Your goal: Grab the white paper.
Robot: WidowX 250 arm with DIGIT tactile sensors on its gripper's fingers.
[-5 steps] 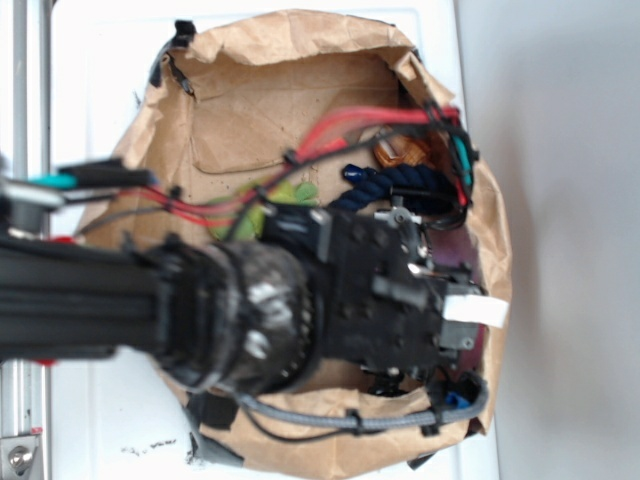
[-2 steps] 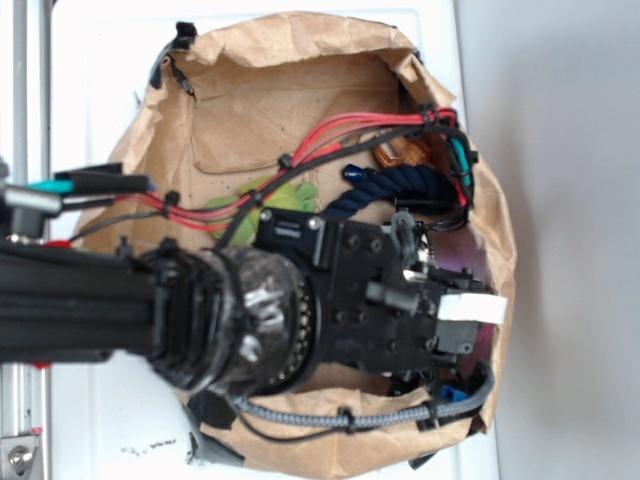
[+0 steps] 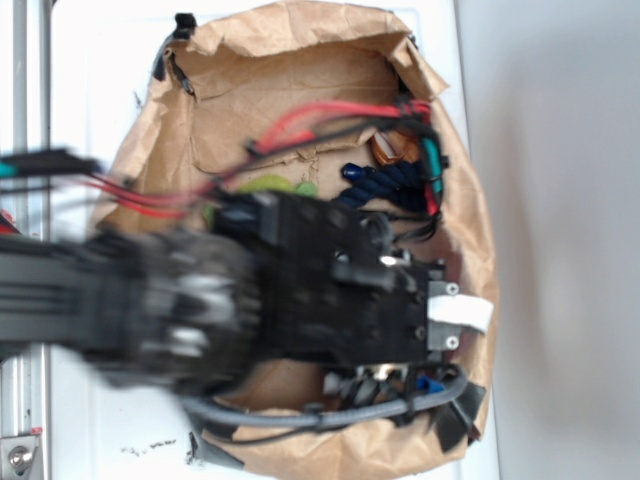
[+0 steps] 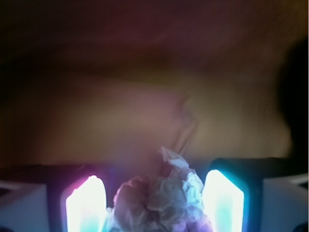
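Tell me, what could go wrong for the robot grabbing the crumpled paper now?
The white paper sits between the glowing fingers, but whether they touch it is unclear, so it might slip out. The arm is deep inside the brown paper bag near a dark rope; that could snag the gripper.

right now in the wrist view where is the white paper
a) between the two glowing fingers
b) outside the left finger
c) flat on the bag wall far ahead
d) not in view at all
a: the wrist view shows the white paper crumpled between the gripper fingers, which glow on either side of it.
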